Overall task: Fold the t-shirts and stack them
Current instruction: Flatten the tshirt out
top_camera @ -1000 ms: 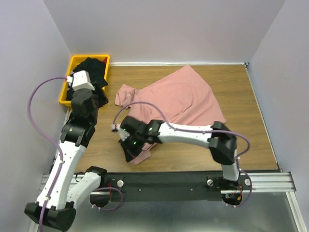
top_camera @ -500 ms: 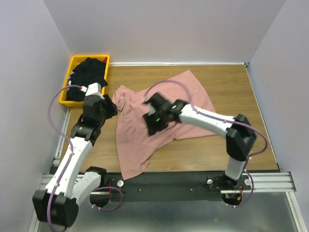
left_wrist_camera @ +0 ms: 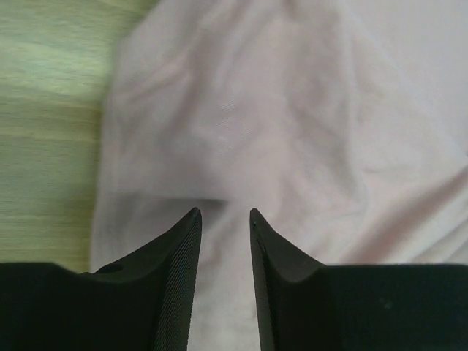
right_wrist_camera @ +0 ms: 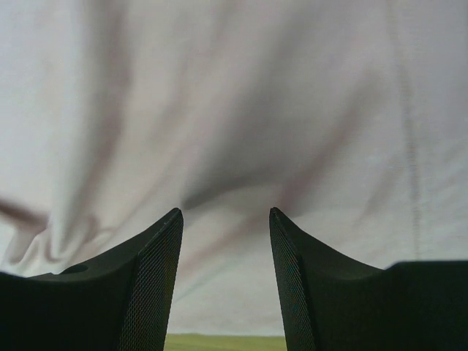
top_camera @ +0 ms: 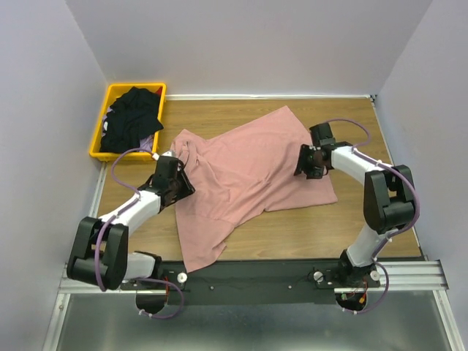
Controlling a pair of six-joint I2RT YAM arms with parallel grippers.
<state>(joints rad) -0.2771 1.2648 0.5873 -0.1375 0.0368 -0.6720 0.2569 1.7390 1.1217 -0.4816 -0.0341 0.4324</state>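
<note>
Dusty pink cotton t-shirt point(top_camera: 248, 172) lies plain side up across the middle of the frame, rumpled, one tail trailing toward the lower centre. A second ago its lower part was bunched in the right gripper point(top_camera: 306, 162). That has let go and swung to the shirt's right side, jaws fairly wide over loose cloth. The left gripper point(top_camera: 181, 184) has come down from the upper-left yellow plastic bin point(top_camera: 97, 142) of black t-shirts point(top_camera: 131, 117) to the shirt's left edge, jaws narrow and holding nothing (probably closing). Spreading looks nearly done, and folding has not begun.
</note>
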